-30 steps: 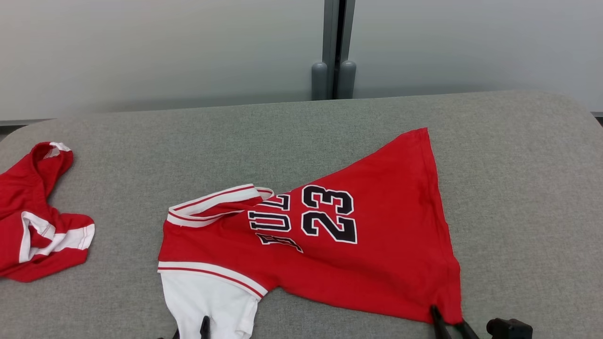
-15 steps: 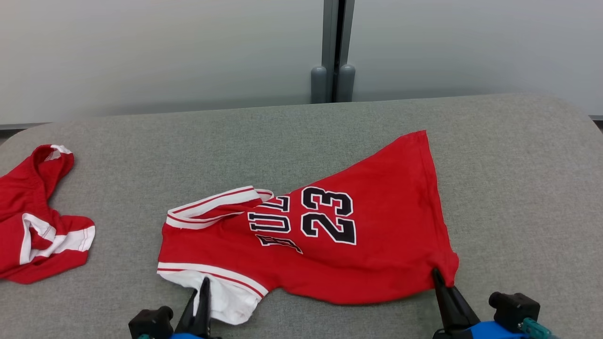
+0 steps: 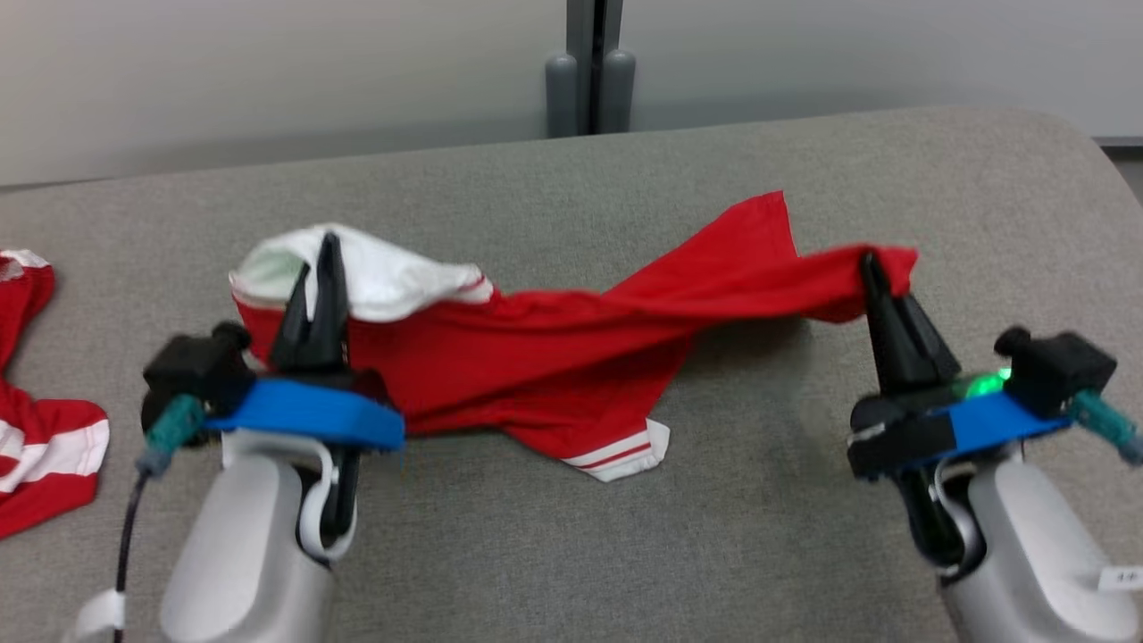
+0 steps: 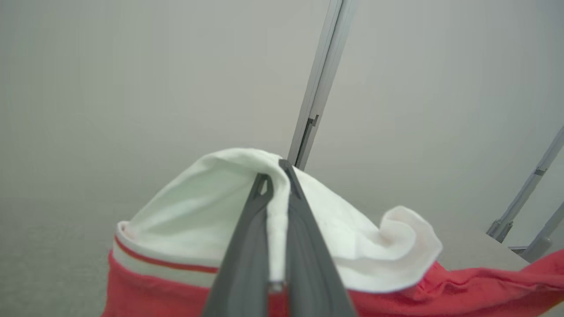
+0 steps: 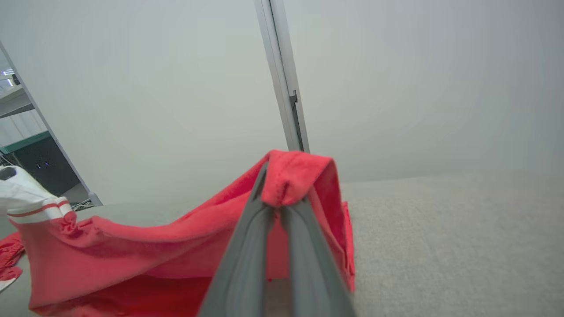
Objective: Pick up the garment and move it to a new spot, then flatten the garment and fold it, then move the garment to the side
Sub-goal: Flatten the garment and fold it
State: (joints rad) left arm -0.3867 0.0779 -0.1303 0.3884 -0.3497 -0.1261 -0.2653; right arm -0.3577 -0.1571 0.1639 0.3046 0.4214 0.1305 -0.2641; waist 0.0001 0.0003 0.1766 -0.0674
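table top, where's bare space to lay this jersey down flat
Bare grey table runs along the near side between the left gripper and right gripper, along the back strip below the wall, and at the far right corner. Crowded: the left edge, where a second red garment lies, and the middle under the held jersey.

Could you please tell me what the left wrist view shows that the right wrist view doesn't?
Left wrist view: the left gripper, jaws shut on the white section of the jersey. Right wrist view: the right gripper shut on a red corner; a second red garment at its left edge. Both: the jersey's red cloth, grey table, wall post.
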